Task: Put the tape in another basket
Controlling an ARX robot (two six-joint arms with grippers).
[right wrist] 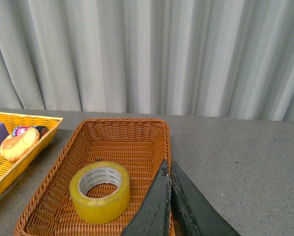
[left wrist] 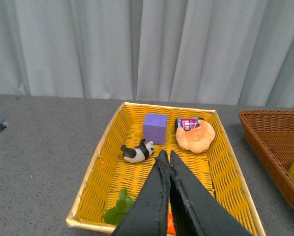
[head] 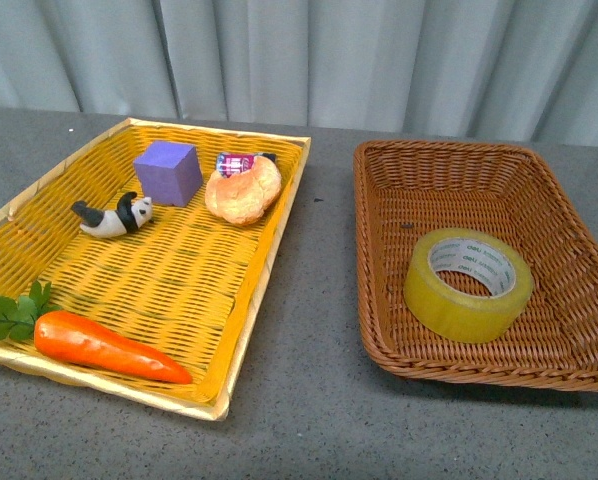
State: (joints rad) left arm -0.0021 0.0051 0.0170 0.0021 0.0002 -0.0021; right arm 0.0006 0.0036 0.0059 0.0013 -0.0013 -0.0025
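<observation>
The tape [head: 468, 284], a yellowish roll with a white printed core, lies flat inside the dark brown wicker basket [head: 379, 190] at the right; it also shows in the right wrist view as the tape [right wrist: 100, 191] in the basket [right wrist: 137, 129]. My right gripper [right wrist: 167, 164] is shut and empty, hovering over the basket's edge beside the roll. My left gripper [left wrist: 166, 155] is shut and empty above the yellow tray [left wrist: 102, 162]. Neither arm shows in the front view.
The yellow woven tray [head: 269, 270] at the left holds a purple cube [head: 167, 172], a toy panda [head: 114, 215], a bread roll [head: 242, 190], a small packet [head: 236, 161] and a carrot [head: 104, 346]. Grey tabletop [head: 319, 300] separates the two containers. Curtains hang behind.
</observation>
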